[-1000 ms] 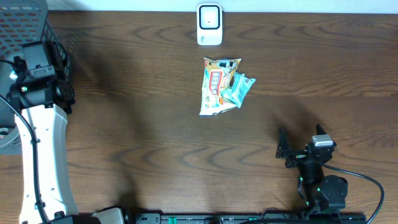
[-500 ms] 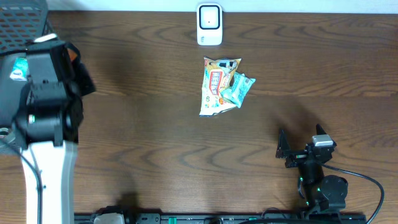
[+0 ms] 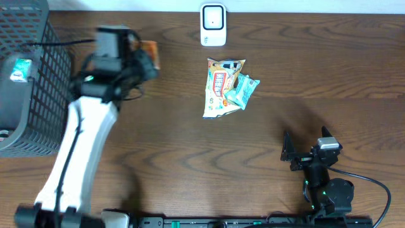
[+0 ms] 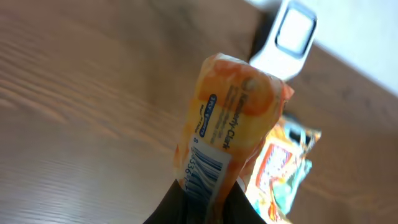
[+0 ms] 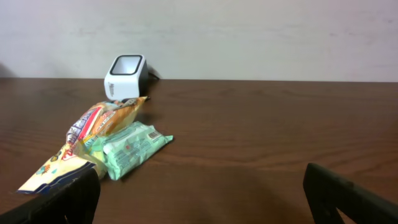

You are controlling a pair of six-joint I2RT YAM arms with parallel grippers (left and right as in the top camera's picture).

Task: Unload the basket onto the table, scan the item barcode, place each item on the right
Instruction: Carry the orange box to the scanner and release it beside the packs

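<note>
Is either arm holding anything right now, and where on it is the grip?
The left gripper is shut on an orange tissue packet, pinching the end that bears the barcode. The right gripper is open and empty.

we count one scanner (image 3: 213, 24), one basket (image 3: 44, 95), four packets: orange packet (image 3: 149, 54), yellow packet (image 3: 219, 88), green packet (image 3: 243, 90), teal packet (image 3: 21, 69) inside the basket
</note>
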